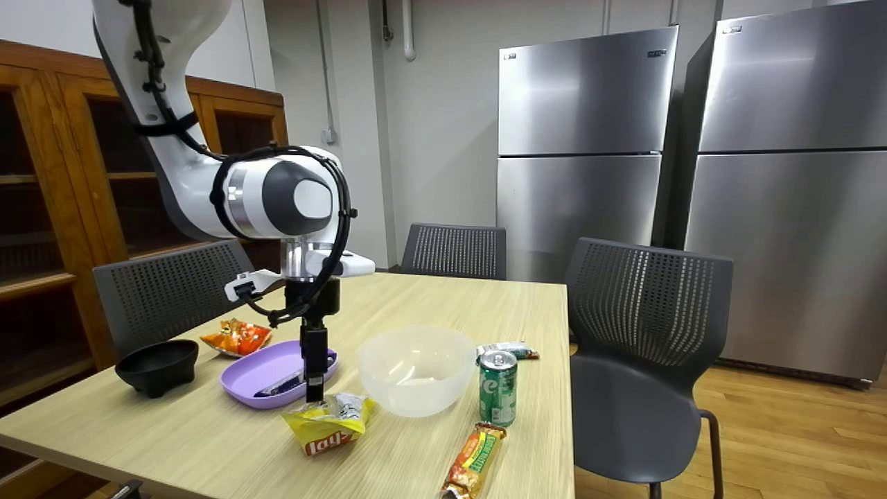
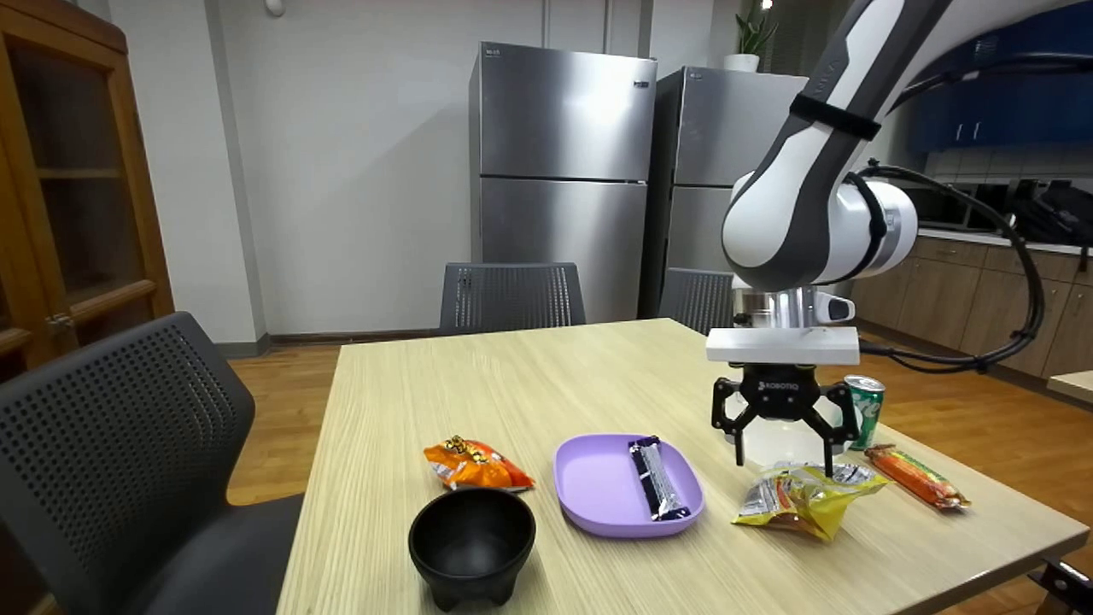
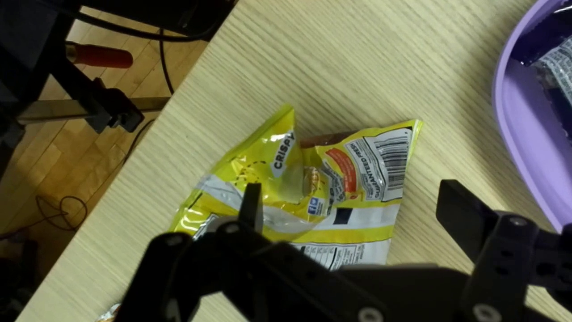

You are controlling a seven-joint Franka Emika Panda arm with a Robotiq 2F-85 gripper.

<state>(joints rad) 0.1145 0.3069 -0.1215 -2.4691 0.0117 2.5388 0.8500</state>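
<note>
A yellow Lay's chip bag (image 1: 329,424) lies crumpled on the table near its edge; it also shows in an exterior view (image 2: 811,502) and in the wrist view (image 3: 330,179). My gripper (image 2: 784,467) points down just over the bag, fingers spread wide and holding nothing. In the wrist view the gripper (image 3: 351,197) has one finger over the bag and the other over bare table beside it. Whether a fingertip touches the bag cannot be told. Beside the bag are a purple plate (image 2: 593,478) with a dark wrapped bar (image 2: 656,478) on it and a translucent bowl (image 1: 416,374).
A green can (image 1: 497,388), an orange-red wrapped bar (image 1: 475,461) and another wrapped bar (image 1: 516,348) lie near the bowl. A black bowl (image 2: 472,547) and an orange snack bag (image 2: 478,463) stand beyond the plate. Chairs (image 1: 644,346) surround the table.
</note>
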